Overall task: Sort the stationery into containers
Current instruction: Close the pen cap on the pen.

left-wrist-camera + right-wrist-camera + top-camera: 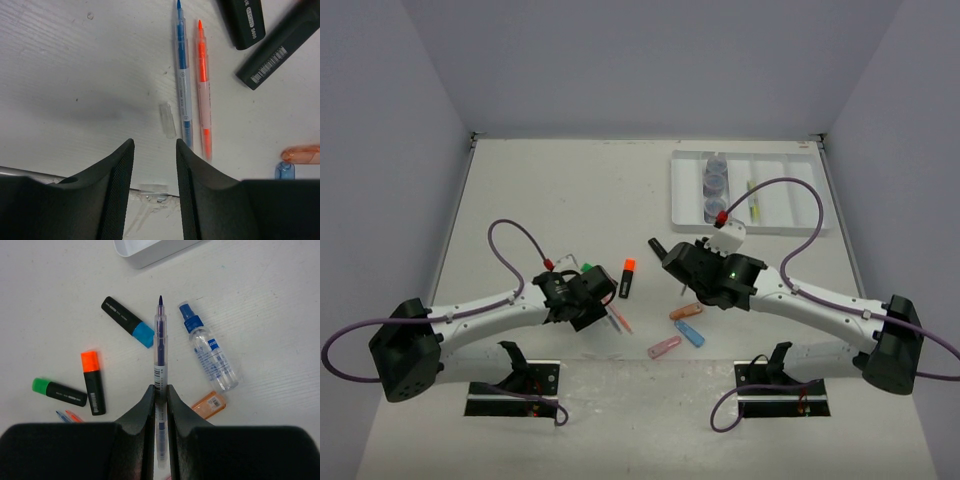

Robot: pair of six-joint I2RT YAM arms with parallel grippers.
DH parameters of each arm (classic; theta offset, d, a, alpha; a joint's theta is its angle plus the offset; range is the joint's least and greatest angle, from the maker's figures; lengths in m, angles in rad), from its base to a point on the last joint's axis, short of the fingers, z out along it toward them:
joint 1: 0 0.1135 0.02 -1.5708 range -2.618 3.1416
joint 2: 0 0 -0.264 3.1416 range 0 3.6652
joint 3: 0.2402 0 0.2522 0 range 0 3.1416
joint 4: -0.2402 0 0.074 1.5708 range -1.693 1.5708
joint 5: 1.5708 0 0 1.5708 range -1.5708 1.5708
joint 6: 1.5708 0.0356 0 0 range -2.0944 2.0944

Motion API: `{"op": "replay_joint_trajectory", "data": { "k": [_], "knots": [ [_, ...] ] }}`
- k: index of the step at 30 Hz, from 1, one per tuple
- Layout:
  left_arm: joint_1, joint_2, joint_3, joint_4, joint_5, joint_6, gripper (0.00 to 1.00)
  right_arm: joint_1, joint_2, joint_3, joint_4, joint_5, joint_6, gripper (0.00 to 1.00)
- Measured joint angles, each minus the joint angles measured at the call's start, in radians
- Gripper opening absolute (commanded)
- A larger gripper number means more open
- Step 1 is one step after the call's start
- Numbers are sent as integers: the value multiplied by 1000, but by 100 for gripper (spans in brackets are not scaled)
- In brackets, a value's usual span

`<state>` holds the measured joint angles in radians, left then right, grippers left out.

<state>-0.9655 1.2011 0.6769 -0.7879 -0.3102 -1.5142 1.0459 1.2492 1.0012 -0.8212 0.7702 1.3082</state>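
A: Colours on the left arm (480,315) and right arm (820,305)?
B: White tubes, black joint housings, chunky black bases (405,350) at the near corners.
A: Wiring?
B: Purple cables (505,228) looping from base to wrist, with red-capped plugs (720,216) at the wrists. Tiny green light (732,268) on the right wrist housing.
A: And up close?
B: Matte black fingers (117,190). Fine mesh texture inside the left pincer (155,145), smoother on the right pincer (160,388).

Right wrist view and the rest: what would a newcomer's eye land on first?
The right gripper shut on a dark pen, tip pointing ahead over scattered highlighters and a spray bottle. Then the left gripper, open, beside a blue pen and an orange pen lying side by side.
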Motion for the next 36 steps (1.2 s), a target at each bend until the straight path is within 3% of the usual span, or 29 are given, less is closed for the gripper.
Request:
{"op": "replay_joint_trajectory", "data": {
  "k": [17, 36],
  "knots": [
    [-5, 72, 6, 27, 10, -12, 39, 0, -46, -49, 4, 3, 1, 0],
    [-5, 155, 17, 84, 16, -7, 29, 0, -92, -77, 13, 25, 1, 0]
  ]
}}
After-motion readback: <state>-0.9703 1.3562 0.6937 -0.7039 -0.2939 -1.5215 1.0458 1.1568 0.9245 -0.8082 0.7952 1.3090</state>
